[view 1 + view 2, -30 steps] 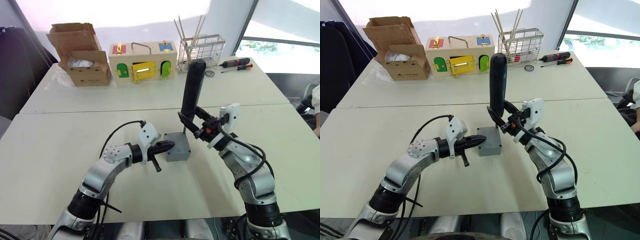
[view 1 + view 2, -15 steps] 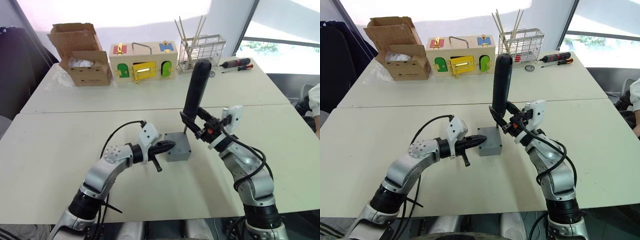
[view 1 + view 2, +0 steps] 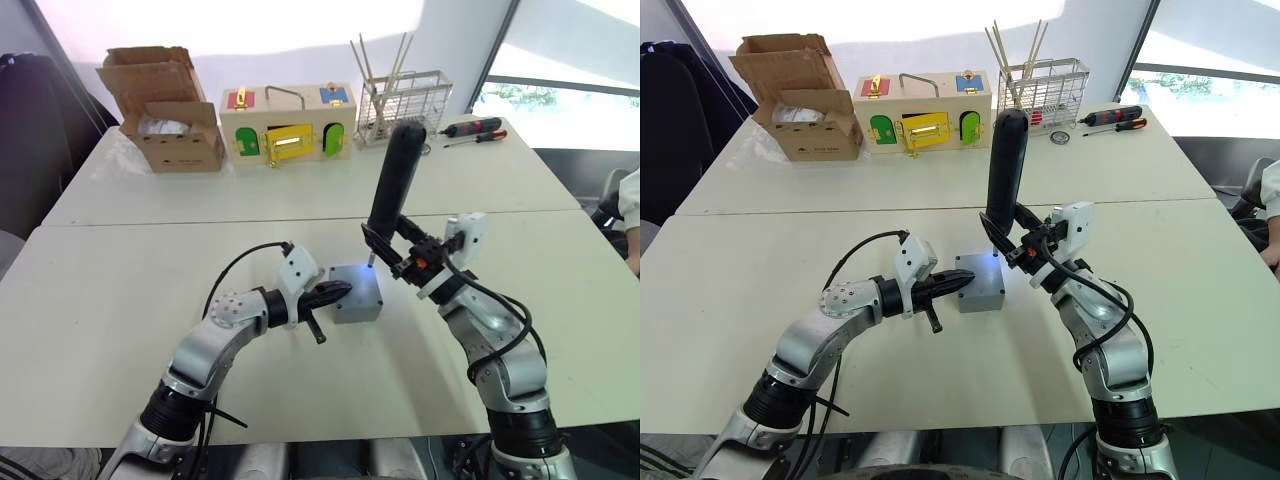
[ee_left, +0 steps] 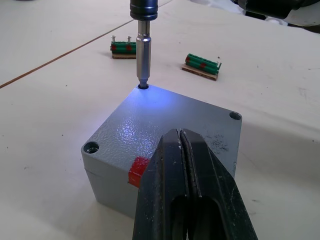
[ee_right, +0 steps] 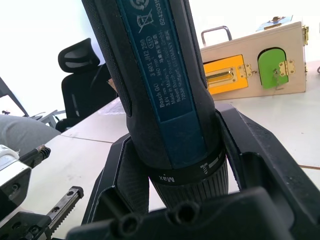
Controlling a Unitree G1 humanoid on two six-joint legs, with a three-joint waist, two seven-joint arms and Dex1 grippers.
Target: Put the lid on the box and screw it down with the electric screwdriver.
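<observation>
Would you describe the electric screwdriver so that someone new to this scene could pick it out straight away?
On the near white table, the right gripper is shut around it above the lid of the small grey box. The electric screwdriver is the thick black cylinder standing nearly upright, bit down in a corner hole, tip lit. The hand screwdrivers on the far table are slim, red and black.

I am in a robot test lab or workroom. My white bench (image 3: 120,300) carries practice props: a wooden box with coloured doors (image 3: 286,123) and latches, a torn cardboard box (image 3: 163,107), a wire rack (image 3: 405,98) of sticks and two hand screwdrivers (image 3: 474,127). A black office chair (image 5: 82,80) stands beside the bench, and big windows (image 3: 560,50) rise behind.
</observation>
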